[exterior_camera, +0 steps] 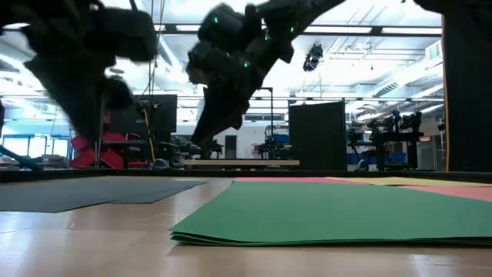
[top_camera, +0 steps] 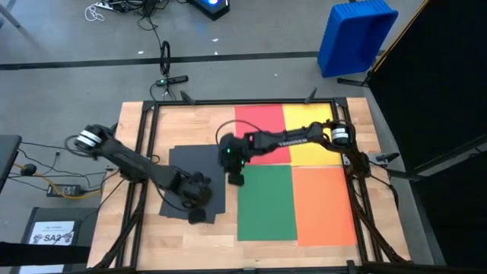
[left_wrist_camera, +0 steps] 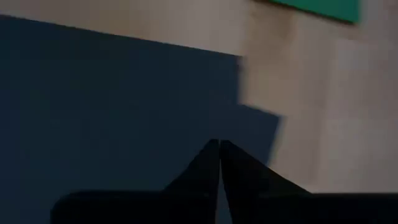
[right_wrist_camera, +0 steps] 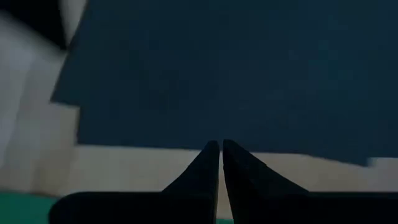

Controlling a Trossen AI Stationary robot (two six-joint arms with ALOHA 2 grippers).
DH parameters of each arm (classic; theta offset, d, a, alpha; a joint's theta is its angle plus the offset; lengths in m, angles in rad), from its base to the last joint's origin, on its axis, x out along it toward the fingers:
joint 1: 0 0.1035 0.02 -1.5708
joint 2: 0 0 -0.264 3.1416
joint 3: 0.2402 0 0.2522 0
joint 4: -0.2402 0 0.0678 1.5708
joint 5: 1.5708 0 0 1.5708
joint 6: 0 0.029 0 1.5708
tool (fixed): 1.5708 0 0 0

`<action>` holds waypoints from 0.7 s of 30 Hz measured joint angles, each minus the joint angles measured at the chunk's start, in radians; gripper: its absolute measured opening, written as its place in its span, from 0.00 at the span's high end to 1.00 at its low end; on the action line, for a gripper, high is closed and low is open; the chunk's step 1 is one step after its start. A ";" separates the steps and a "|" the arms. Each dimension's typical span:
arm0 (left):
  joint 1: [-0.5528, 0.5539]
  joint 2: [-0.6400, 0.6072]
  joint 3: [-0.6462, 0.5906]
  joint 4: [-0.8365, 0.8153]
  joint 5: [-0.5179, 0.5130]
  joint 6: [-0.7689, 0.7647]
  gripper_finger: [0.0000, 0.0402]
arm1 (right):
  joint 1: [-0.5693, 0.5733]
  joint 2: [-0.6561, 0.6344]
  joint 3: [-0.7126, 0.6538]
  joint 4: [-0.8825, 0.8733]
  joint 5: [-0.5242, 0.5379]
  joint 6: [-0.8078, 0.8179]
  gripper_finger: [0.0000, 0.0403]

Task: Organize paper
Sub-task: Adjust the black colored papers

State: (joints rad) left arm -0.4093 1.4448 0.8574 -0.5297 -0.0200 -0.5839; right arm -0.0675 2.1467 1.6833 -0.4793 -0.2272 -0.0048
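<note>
A light wooden surface (top_camera: 196, 125) with a dark metal frame (top_camera: 146, 144) along its edges stands on a grey floor (top_camera: 68, 84). Beyond its far right corner sits a blue plastic bin (top_camera: 356, 36), tilted. A black line (top_camera: 114, 63) runs across the floor behind the surface, and a tangle of white cable (top_camera: 97, 11) lies farther back. Near the left front corner a small white printed sheet marked "SA2" (top_camera: 52, 234) lies on a dark board. In the low view, the room behind shows ceiling lights, a black panel (exterior_camera: 317, 136) and red equipment (exterior_camera: 98, 148).
</note>
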 joint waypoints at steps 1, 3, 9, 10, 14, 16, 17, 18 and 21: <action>0.013 -0.049 -0.001 -0.050 -0.044 0.011 1.00 | 0.021 -0.001 0.000 -0.003 0.011 0.001 1.00; 0.044 -0.159 -0.002 -0.136 -0.142 0.036 1.00 | 0.063 -0.001 -0.006 0.037 0.035 0.016 1.00; 0.323 -0.363 -0.066 -0.231 -0.288 0.211 1.00 | 0.198 0.010 -0.056 0.362 0.080 0.122 1.00; 0.395 -0.367 -0.074 -0.228 -0.266 0.251 1.00 | 0.220 0.014 -0.056 0.390 0.101 0.129 1.00; 0.667 -0.309 -0.092 -0.132 -0.142 0.402 1.00 | 0.287 0.080 -0.027 0.447 0.125 0.158 1.00; 0.769 -0.258 -0.093 -0.065 -0.044 0.470 1.00 | 0.303 0.128 0.003 0.450 0.109 0.191 1.00; 0.808 -0.228 -0.093 -0.029 0.007 0.496 1.00 | 0.310 0.152 0.020 0.438 0.092 0.207 1.00; 0.842 -0.197 -0.089 -0.004 0.053 0.518 1.00 | 0.315 0.170 0.038 0.428 0.080 0.219 1.00; 0.915 -0.089 -0.072 0.014 0.130 0.581 1.00 | 0.329 0.216 0.094 0.373 0.064 0.231 1.00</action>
State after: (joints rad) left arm 0.5060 1.3558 0.7857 -0.5155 0.1101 -0.0033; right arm 0.2615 2.3630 1.7775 -0.1060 -0.1637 0.2258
